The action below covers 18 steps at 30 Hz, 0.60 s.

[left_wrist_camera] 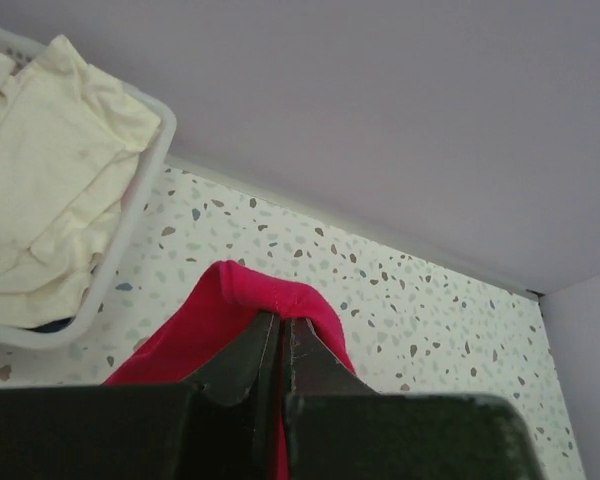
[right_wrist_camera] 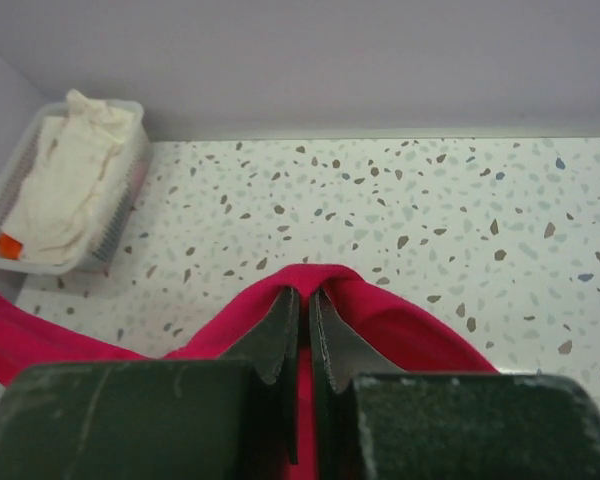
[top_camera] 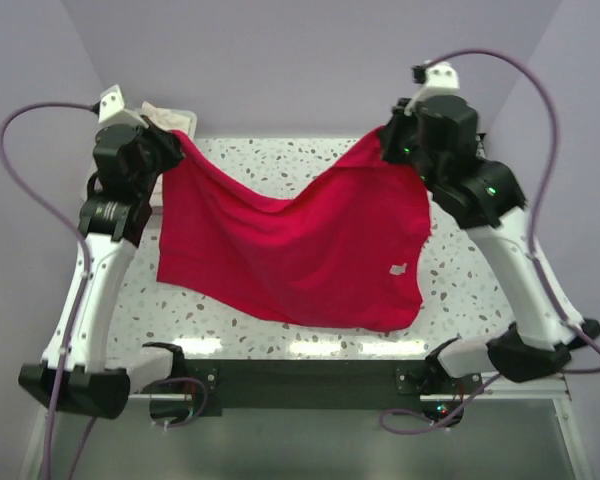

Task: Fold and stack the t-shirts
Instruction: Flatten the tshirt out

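The crimson-red t-shirt (top_camera: 300, 240) hangs spread between both arms above the speckled table, sagging in the middle, its lower hem draping near the front edge. My left gripper (top_camera: 178, 143) is shut on its upper left corner (left_wrist_camera: 250, 295). My right gripper (top_camera: 388, 140) is shut on its upper right corner (right_wrist_camera: 325, 280). The cream-white t-shirt (left_wrist_camera: 40, 180) lies crumpled in the white tray (left_wrist_camera: 140, 210) at the back left; it also shows in the right wrist view (right_wrist_camera: 65, 180). A bit of orange fabric (right_wrist_camera: 10, 245) peeks from under it.
The white tray (right_wrist_camera: 120, 215) stands at the table's back left corner against the lilac wall. Lilac walls close the back and both sides. Speckled tabletop (top_camera: 280, 165) shows behind the raised shirt.
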Motion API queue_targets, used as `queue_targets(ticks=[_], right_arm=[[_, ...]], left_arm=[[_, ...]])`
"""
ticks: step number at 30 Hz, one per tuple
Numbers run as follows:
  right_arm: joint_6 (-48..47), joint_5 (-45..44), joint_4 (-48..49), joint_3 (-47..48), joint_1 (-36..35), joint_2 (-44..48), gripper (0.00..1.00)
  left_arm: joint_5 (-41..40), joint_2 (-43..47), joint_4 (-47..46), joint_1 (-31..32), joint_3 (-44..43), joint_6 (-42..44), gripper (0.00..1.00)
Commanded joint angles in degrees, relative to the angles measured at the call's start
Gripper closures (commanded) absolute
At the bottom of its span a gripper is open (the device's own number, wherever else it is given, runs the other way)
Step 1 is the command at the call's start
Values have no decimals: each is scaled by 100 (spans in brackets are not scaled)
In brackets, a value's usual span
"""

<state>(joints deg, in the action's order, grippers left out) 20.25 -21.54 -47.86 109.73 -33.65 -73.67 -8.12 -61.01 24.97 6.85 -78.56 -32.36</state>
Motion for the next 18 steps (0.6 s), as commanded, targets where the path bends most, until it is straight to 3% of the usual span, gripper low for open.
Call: queue_targets(ticks=[1, 5, 9, 13, 18], right_arm=[[-671, -62, 1250, 425, 235, -656, 100], [-1075, 53, 2182, 891, 543, -1604, 100], [-1277, 36, 2535, 2232, 903, -2413, 100], [-1708, -78, 3630, 2492, 992, -2495, 100], [-2279, -420, 4214, 2335, 1001, -2407, 100]], left_arm=[[188, -901, -1432, -35, -271, 71, 100], [144, -2088, -1899, -44, -1194, 274, 100], [109, -3431, -2023, -79, -2556, 379, 100], [214, -4163, -2128, -201, -4005, 432, 100], [442, -4401, -2768, -395, -4246, 397, 100]])
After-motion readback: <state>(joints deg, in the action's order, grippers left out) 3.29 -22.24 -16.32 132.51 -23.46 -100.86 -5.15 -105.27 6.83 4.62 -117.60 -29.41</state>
